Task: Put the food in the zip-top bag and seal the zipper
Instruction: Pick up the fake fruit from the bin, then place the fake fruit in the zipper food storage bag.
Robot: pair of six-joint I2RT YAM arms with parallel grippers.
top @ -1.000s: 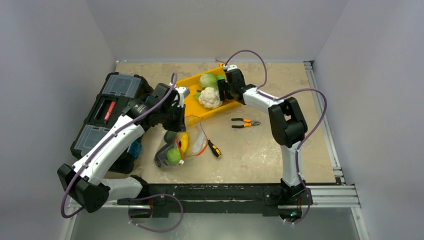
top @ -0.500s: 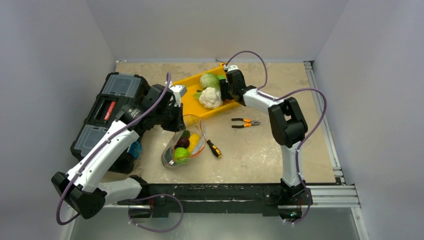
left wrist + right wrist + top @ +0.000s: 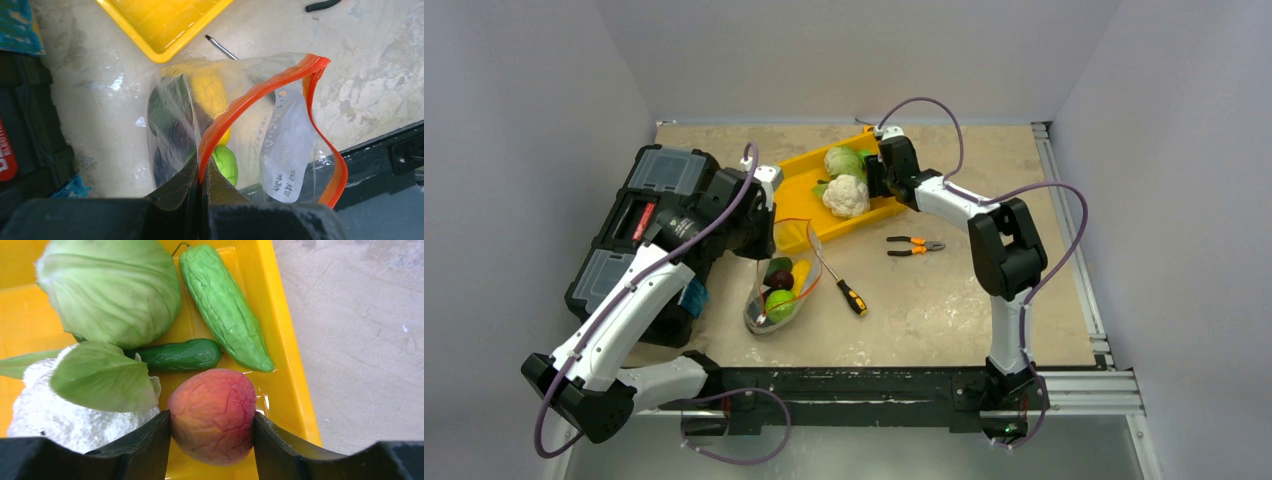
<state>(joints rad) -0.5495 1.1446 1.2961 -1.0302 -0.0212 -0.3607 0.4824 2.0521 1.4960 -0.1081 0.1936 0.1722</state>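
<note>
Left end effector [image 3: 201, 175] is clamped on the zipper [image 3: 252, 95] of the zip-top bag [image 3: 285, 140]; right end effector [image 3: 212, 427] grips the orange-red fruit [image 3: 212, 407] inside the yellow tray [image 3: 289, 365].

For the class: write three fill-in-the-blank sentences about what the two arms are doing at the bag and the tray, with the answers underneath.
The fingers of the left gripper pinch the red-orange ____ of the zip-top bag. The bag's mouth stands ____. The fingers of the right gripper clasp the orange-red fruit lying in the ____ tray.
Answers: zipper; open; yellow.
</note>
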